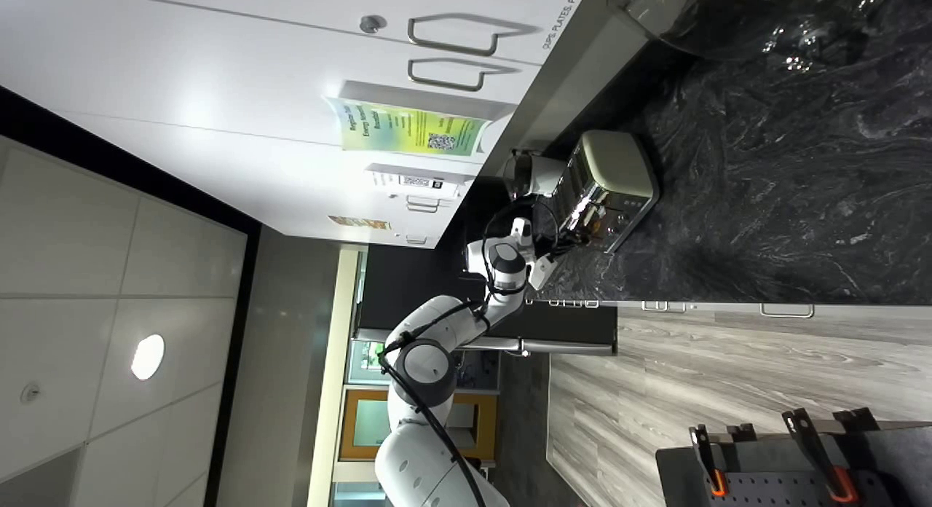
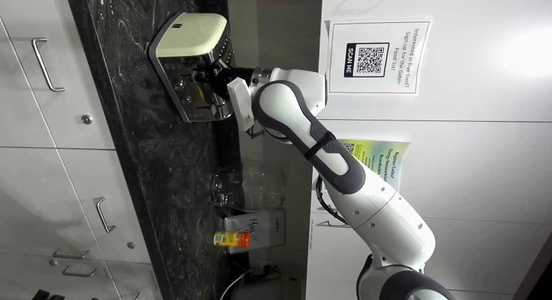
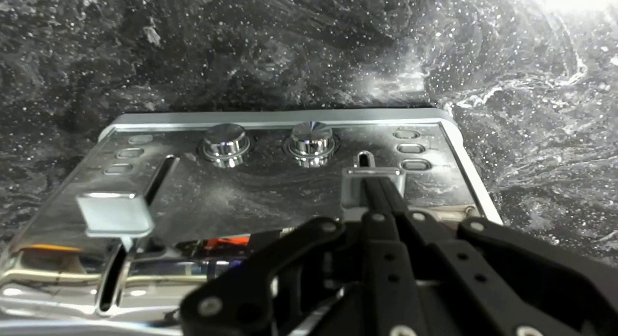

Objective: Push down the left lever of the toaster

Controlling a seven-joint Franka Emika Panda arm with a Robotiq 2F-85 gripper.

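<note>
The toaster [image 1: 619, 161] stands on the dark counter, with a cream side and shiny front. It also shows in an exterior view [image 2: 189, 37] and in the wrist view [image 3: 251, 201], base edge towards the top. There, one lever [image 3: 116, 215] is at image left, with no gripper on it. The other lever [image 3: 352, 189], at image right, sits nearer the base end of its slot. My gripper [image 3: 374, 181] is shut, with nothing between its fingers. Its tips overlap that lever and hide part of it; contact is unclear. The gripper is at the toaster's front in both exterior views [image 1: 575, 239] [image 2: 205, 75].
A kettle-like appliance [image 1: 535, 174] stands close behind the toaster. A large clear container [image 2: 254, 185], a yellow bottle [image 2: 230, 239] and a white sign board [image 2: 269, 224] stand along the counter [image 2: 172, 175]. Wall cabinets [image 1: 218, 92] hang above it.
</note>
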